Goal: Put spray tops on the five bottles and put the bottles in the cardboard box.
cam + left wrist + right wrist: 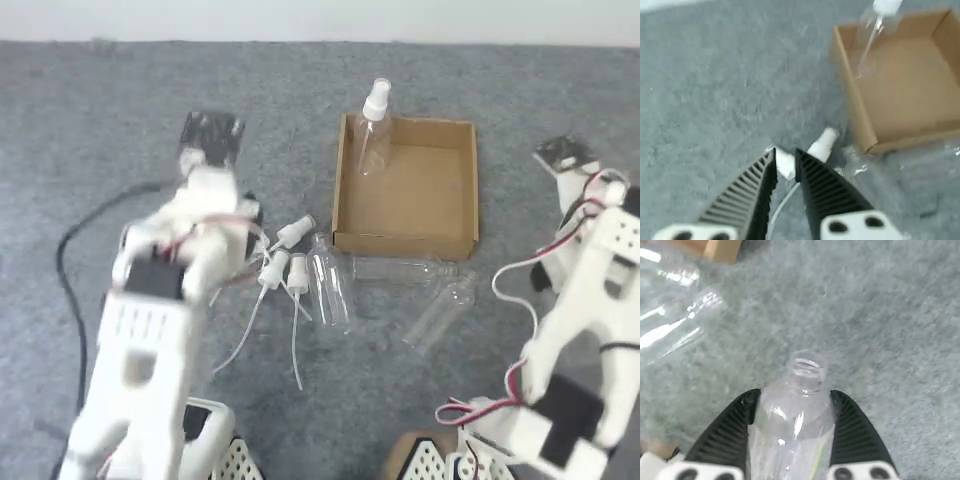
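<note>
**High view.** The cardboard box point(405, 243) sits on the grey bench point(150, 90), right of centre toward the far side. One capped bottle point(372, 140) stands in its far left corner. Three uncapped bottles point(330, 285) lie just near of the box. Loose spray tops point(272, 268) lie to their left, dip tubes trailing nearward.

**Left wrist view.** The left gripper point(785, 157) has its jaws almost together, empty, with a spray top point(784, 165) lying below the tips. A second spray top point(822, 142) lies just beyond.

**Right wrist view.** The right gripper point(795, 395) is clamped on a clear bottle point(802, 425) at the shoulder, below the open neck.

**Handling.** The clear bottle looks light, thin-walled and slick, so it will probably flex if squeezed. Hold it at the stiffer shoulder. The spray top is small and rigid. Hold it by the collar, leaving the limp tube free.
</note>
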